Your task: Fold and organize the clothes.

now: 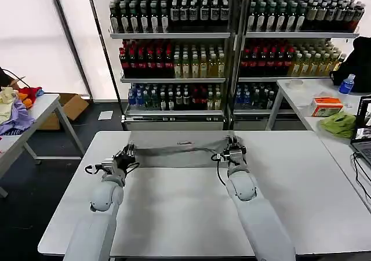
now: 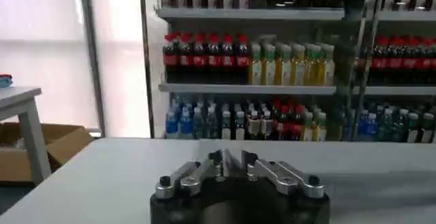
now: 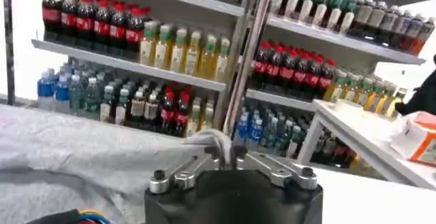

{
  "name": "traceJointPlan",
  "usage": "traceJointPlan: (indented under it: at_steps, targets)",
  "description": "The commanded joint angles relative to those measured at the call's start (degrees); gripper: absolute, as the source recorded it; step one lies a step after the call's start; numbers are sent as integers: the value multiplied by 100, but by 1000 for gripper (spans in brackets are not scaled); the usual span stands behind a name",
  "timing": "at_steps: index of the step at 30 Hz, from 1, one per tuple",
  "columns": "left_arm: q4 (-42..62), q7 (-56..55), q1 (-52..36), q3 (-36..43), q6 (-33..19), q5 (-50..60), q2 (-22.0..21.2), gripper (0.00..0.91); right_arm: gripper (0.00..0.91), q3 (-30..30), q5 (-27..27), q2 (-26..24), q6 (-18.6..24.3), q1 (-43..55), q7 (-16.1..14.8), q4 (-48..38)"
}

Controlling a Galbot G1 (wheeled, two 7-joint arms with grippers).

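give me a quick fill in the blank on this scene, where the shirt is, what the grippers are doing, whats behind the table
1. The light grey shirt is stretched between two ____.
2. The left gripper and right gripper are each ____ on an end of the shirt.
3. The shirt lies on a ____ table.
4. Behind the table stand shelves full of ____.

Missing words: grippers; shut; white; bottles
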Motion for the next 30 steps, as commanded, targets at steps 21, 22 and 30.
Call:
traceJointPlan:
  at_steps: [21, 22, 30]
  targets:
    - [-754, -155, 743, -150, 486, 140, -12, 907, 907, 132, 844, -279, -726, -329, 600, 856]
    - [-773, -151, 771, -154, 504, 145, -21, 907, 907, 154, 849, -307, -775, -418, 613, 1005]
    - [-855, -129, 937, -156, 581, 299, -79, 907, 907, 202, 808, -508, -1002, -1163, 632, 1623]
